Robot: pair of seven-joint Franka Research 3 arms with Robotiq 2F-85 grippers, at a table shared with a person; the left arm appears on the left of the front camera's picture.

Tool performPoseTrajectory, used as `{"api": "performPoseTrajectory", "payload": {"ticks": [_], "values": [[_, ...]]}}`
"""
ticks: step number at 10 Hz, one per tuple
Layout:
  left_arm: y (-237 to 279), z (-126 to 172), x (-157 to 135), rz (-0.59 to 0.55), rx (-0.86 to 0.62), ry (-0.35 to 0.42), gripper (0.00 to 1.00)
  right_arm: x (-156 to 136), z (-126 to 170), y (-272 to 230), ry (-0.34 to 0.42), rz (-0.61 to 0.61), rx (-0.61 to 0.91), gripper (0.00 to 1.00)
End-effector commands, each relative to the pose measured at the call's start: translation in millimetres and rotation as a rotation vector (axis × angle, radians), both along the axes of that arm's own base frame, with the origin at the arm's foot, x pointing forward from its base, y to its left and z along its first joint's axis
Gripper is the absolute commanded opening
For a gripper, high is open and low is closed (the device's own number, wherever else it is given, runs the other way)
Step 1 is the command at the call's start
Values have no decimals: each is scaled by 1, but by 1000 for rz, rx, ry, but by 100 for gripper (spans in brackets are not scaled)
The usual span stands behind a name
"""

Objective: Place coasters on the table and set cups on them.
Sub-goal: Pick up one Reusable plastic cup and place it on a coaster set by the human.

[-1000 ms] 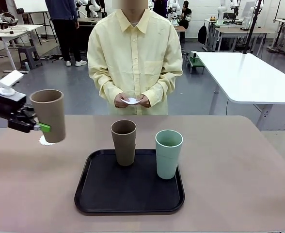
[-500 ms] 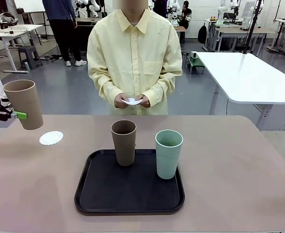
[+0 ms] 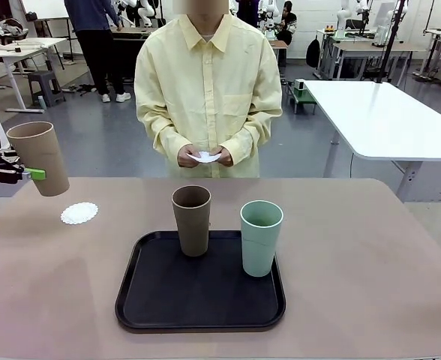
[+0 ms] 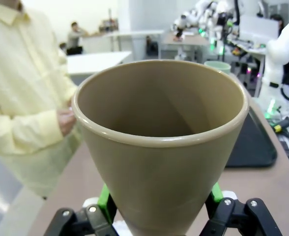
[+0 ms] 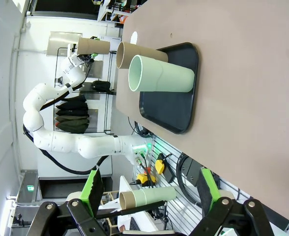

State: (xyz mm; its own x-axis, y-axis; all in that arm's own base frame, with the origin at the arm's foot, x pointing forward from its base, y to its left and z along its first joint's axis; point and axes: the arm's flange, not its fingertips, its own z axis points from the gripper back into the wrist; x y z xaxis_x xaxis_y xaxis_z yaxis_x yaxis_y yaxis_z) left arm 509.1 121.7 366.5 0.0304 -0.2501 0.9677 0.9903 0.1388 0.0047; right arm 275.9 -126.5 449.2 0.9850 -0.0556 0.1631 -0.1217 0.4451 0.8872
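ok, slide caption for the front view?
Left gripper holds tan cup aloft near the coaster; brown cup, green cup on tray.

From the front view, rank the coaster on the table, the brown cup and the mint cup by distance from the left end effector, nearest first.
1. The coaster, on the table close by the left end effector.
2. The brown cup, tray's left side.
3. The mint cup, tray's right side.

Floor (image 3: 115, 142): smooth, grey, evenly lit.
Right side: 1 large white table (image 3: 385, 120) with a rounded corner, standing on pale metal legs.
Far left: 1 small white table (image 3: 18, 51), with 1 grey stool (image 3: 46, 84) just beside it.
Rear: white wall (image 3: 310, 19). Grey desks (image 3: 367, 49) stand before it at far right.
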Motion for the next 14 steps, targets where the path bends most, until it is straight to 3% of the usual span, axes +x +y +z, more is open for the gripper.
{"api": "performPoseTrajectory", "payload": {"ticks": [1,4,7,11,12,14], "values": [[1,3,-3,-14,18,-1,84,2,0,0,-13,4,19,100],[0,0,0,-4,4,2,84,2,0,0,-13,4,19,100],[-3,-23,45,-6,-9,45,84,2,0,0,-13,4,19,100],[-1,-53,72,30,4,53,84,2,0,0,-13,4,19,100],[-1,-74,80,10,-4,99,84,2,0,0,-13,4,19,100],[-1,-78,81,2,-3,103,84,2,0,0,-13,4,19,100]]}}
